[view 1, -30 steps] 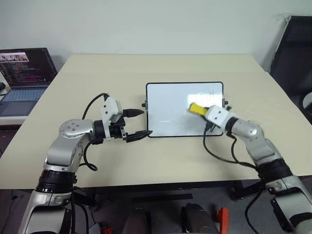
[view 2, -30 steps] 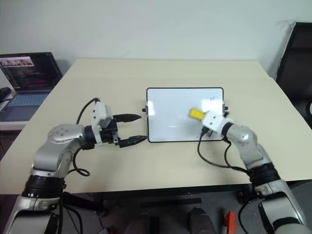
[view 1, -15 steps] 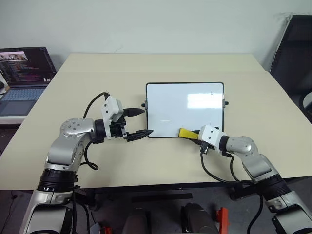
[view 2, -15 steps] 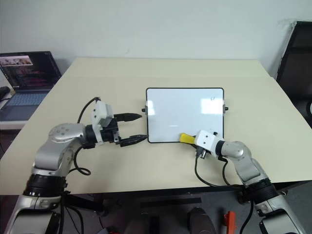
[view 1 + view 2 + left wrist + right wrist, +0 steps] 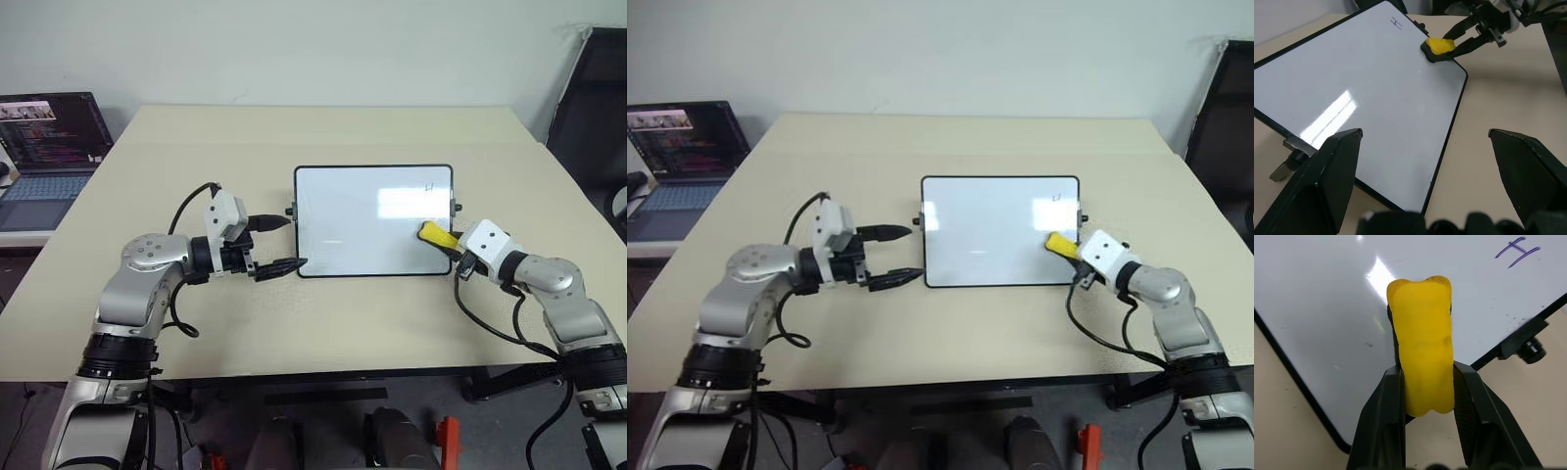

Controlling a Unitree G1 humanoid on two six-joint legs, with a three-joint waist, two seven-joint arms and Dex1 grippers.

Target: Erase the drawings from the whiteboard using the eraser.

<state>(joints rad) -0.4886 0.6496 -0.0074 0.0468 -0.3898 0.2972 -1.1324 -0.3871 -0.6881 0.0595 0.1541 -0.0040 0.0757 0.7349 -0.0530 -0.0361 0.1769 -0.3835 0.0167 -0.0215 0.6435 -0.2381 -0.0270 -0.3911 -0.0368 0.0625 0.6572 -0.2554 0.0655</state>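
Note:
The whiteboard [image 5: 343,211] stands tilted in the middle of the table. One drawing, a tiny H-like mark [image 5: 427,185], sits near its far right corner, also seen in the right wrist view as the mark [image 5: 1518,252]. My right gripper [image 5: 443,241] is shut on the yellow eraser [image 5: 433,234], which rests over the board's near right part, close to the right edge. The eraser [image 5: 1422,333] is squeezed between the two black fingers [image 5: 1386,416]. My left gripper [image 5: 294,242] stands open just off the board's left edge, near its front corner, holding nothing.
An open laptop [image 5: 47,147] stands on a side surface at the far left. A black chair [image 5: 593,108] is at the right beyond the table. Bare beige table [image 5: 323,313] lies all around the board.
My right gripper swept the eraser from the board's middle right down to its near edge, then back right to the near right corner. The left gripper stayed put.

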